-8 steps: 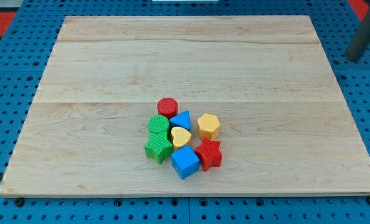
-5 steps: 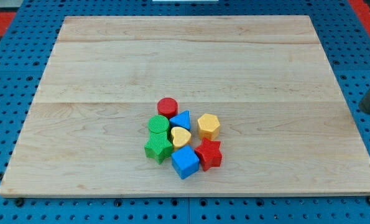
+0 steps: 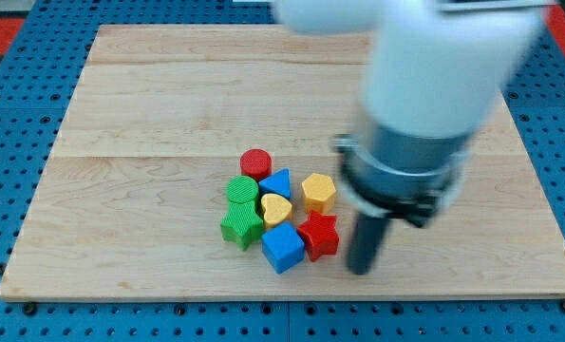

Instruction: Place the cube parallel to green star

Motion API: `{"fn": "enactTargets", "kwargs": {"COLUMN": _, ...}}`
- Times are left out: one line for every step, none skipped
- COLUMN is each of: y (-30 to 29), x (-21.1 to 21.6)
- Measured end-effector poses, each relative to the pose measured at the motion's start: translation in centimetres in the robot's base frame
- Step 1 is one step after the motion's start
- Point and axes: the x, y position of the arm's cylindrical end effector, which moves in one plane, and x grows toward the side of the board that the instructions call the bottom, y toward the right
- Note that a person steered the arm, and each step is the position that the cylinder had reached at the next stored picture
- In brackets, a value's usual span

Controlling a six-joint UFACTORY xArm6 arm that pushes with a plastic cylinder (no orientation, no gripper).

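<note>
Blocks crowd together in the lower middle of the frame on a wooden board [image 3: 121, 104] that carries them all: a red cylinder [image 3: 255, 162] at the cluster's top, a green cylinder [image 3: 242, 190], blue triangle [image 3: 277, 182] and yellow hexagon [image 3: 318, 192] below it, then a yellow heart [image 3: 276, 209], the green star [image 3: 241, 227] and a red star [image 3: 319, 235]. The blue cube [image 3: 283, 247] sits at the cluster's bottom edge, touching the red star and just right of the green star. My tip [image 3: 359, 270] stands on the board just right of the red star, lower right of centre; the arm ends in a bare rod with nothing to open or close.
</note>
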Motion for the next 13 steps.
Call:
{"fn": "enactTargets", "kwargs": {"y": -5.8, "x": -1.2}}
{"fn": "enactTargets", "kwargs": {"y": -12.4, "x": -3.2}}
{"fn": "enactTargets", "kwargs": {"y": -14.6, "x": -3.7}}
{"fn": "enactTargets", "kwargs": {"y": -9.9, "x": -3.7}}
{"fn": "enactTargets", "kwargs": {"y": -6.7, "x": 1.4}}
{"fn": "enactTargets", "kwargs": {"y": -9.4, "x": 3.0}}
{"fn": "enactTargets", "kwargs": {"y": -17.1, "x": 1.8}}
{"fn": "enactTargets", "kwargs": {"y": -21.3, "x": -2.8}}
{"fn": "enactTargets", "kwargs": {"y": -21.9, "x": -3.8}}
{"fn": "enactTargets", "kwargs": {"y": -21.8, "x": -3.8}}
{"fn": "enactTargets", "kwargs": {"y": -21.7, "x": -3.8}}
{"fn": "enactTargets", "kwargs": {"y": -21.7, "x": -3.8}}
{"fn": "enactTargets", "kwargs": {"y": -20.7, "x": -3.4}}
